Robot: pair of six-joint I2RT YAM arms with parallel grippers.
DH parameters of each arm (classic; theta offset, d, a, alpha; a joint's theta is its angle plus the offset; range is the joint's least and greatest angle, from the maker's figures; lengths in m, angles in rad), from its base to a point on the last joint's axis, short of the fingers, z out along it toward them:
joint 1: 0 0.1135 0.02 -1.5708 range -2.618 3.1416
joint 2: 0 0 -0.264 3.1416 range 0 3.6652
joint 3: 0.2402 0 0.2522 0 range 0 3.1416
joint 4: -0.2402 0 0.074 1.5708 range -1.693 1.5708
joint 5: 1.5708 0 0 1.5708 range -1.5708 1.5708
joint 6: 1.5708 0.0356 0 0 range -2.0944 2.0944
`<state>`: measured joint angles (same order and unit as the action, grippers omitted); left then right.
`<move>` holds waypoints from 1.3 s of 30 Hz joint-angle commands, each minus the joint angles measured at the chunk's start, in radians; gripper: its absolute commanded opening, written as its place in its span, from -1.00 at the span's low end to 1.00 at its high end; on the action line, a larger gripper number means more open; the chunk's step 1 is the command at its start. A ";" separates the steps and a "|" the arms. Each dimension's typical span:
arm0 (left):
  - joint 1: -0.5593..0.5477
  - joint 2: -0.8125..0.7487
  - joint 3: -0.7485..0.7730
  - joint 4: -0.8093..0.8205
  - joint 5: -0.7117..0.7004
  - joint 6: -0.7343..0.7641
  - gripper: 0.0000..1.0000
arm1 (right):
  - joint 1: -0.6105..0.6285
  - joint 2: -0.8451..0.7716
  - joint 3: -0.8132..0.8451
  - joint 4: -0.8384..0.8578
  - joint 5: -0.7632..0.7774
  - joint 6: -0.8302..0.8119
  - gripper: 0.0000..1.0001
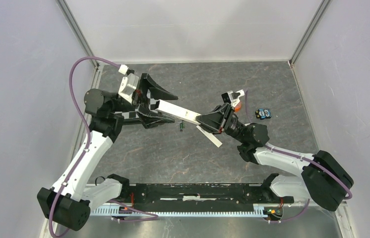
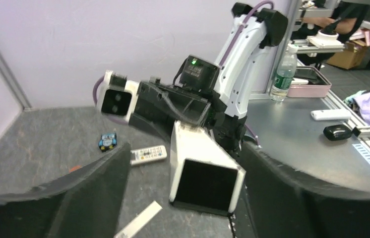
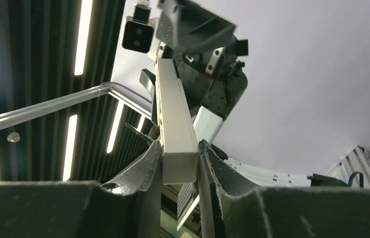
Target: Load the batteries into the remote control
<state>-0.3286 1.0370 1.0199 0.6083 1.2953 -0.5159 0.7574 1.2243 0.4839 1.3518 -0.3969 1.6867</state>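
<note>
Right hand (image 3: pixel 180 148) pinches one end of a white hollow box (image 3: pixel 173 109); the left hand (image 1: pixel 172 108) gapes around the other. We find the remote control (image 2: pixel 148 154) on the bench (image 1: pixel 148 153) beyond the left hand, and a battery (image 1: pixel 180 126) beside its fingertip.

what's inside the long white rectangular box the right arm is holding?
The open end of the long white rectangular box faces the left wrist camera: a dark hollow, nothing visible near the mouth. Deeper inside is too dark to tell; its walls hide the rest.
</note>
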 commanded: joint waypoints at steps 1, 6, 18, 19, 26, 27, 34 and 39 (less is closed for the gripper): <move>0.001 -0.023 -0.031 -0.012 -0.139 -0.114 0.96 | 0.003 -0.003 0.038 0.130 0.065 -0.033 -0.78; 0.001 -0.022 -0.053 -0.038 -0.385 -0.385 0.99 | 0.002 -0.029 0.040 0.097 0.155 -0.187 -0.79; -0.030 -0.146 -0.223 -0.086 -0.794 -0.693 0.71 | 0.016 -0.124 0.114 -0.274 0.300 -0.629 -0.79; -0.031 -0.147 -0.225 -0.084 -0.801 -0.696 0.69 | 0.016 -0.115 0.119 -0.278 0.295 -0.625 -0.79; -0.057 -0.128 -0.244 -0.064 -0.826 -0.722 0.52 | 0.030 -0.054 0.122 -0.275 0.300 -0.543 -0.79; -0.063 -0.125 -0.250 -0.065 -0.835 -0.728 0.49 | 0.034 -0.047 0.121 -0.269 0.303 -0.536 -0.79; -0.133 -0.099 -0.269 -0.093 -0.902 -0.698 0.09 | 0.046 0.017 0.085 -0.145 0.317 -0.436 -0.79; -0.138 -0.097 -0.271 -0.126 -0.929 -0.656 -0.35 | 0.048 -0.002 0.062 -0.160 0.335 -0.446 -0.79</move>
<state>-0.4557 0.9482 0.7456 0.4820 0.3981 -1.2003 0.7994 1.2400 0.5587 1.1458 -0.0925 1.2373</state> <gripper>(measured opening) 0.376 0.309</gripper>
